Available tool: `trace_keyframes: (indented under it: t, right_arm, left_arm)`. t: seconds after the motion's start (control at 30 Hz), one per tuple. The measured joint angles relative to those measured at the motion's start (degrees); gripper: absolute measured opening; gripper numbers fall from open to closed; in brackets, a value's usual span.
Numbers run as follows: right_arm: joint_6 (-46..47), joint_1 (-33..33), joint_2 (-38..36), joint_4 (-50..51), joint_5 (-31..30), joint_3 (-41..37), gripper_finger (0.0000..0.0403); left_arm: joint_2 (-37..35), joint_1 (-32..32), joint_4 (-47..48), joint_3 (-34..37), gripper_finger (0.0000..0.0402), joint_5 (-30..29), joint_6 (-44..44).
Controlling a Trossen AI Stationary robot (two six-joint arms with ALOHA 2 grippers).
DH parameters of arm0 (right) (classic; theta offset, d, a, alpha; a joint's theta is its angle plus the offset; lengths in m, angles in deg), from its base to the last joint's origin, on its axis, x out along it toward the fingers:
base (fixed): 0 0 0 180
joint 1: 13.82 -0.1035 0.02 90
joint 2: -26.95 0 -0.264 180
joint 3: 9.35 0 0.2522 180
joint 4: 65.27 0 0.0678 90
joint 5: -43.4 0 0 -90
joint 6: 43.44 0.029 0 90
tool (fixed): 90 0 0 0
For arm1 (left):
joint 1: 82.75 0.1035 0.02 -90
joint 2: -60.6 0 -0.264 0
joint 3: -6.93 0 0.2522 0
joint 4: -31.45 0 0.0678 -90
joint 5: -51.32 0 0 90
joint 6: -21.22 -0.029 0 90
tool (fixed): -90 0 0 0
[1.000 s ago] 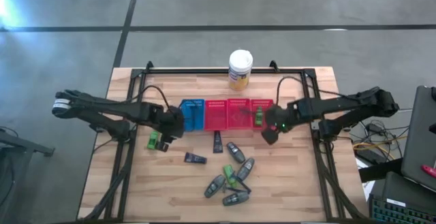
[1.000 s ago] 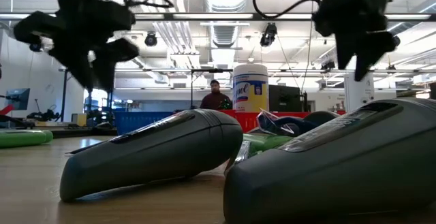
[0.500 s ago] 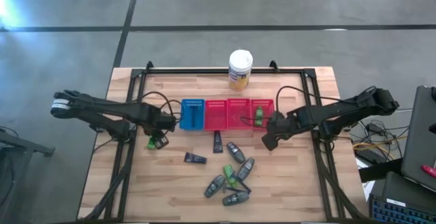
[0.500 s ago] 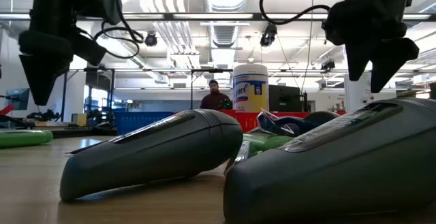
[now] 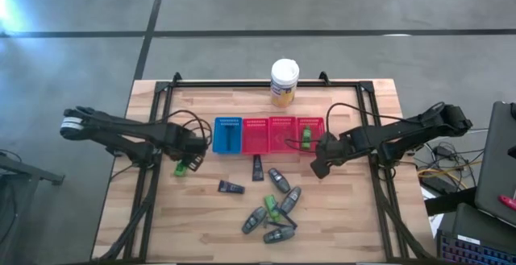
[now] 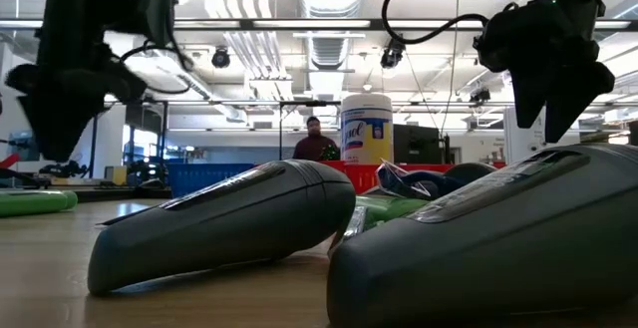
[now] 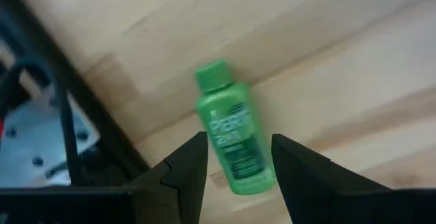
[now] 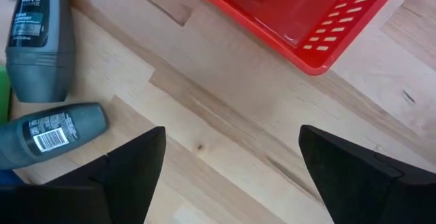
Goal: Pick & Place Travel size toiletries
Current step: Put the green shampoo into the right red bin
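Most of the job looks left: near the table's front, a cluster of grey deodorant tubes (image 5: 274,209) lies unsorted. Farther back, the left gripper (image 7: 235,166), fingers apart, straddles a green Pert bottle (image 7: 231,139) at left, while the right gripper (image 8: 228,163) hangs spread wide beside the far red basket (image 5: 309,130), which holds one green item (image 5: 307,138)

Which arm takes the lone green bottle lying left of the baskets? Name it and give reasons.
Left. The left pincer hangs open over the green bottle, fingers astride it. The right pincer is open too, but across the table beside the red basket.
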Motion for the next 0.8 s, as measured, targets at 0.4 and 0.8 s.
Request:
trace_keyframes:
  t: [0.4, 0.8]
  right_arm:
    - [-0.27, 0.02, 0.02, -0.29, -1.52, 0.0, 0.0348]
    - [-0.93, 0.15, 0.02, -0.86, -2.95, 0.0, 0.0333]
  left_arm:
    - [-0.52, -0.28, -3.02, 5.07, 0.0168, 2.24, 7.54]
    - [1.63, -0.26, -8.48, 5.16, 0.0168, 0.58, 9.82]
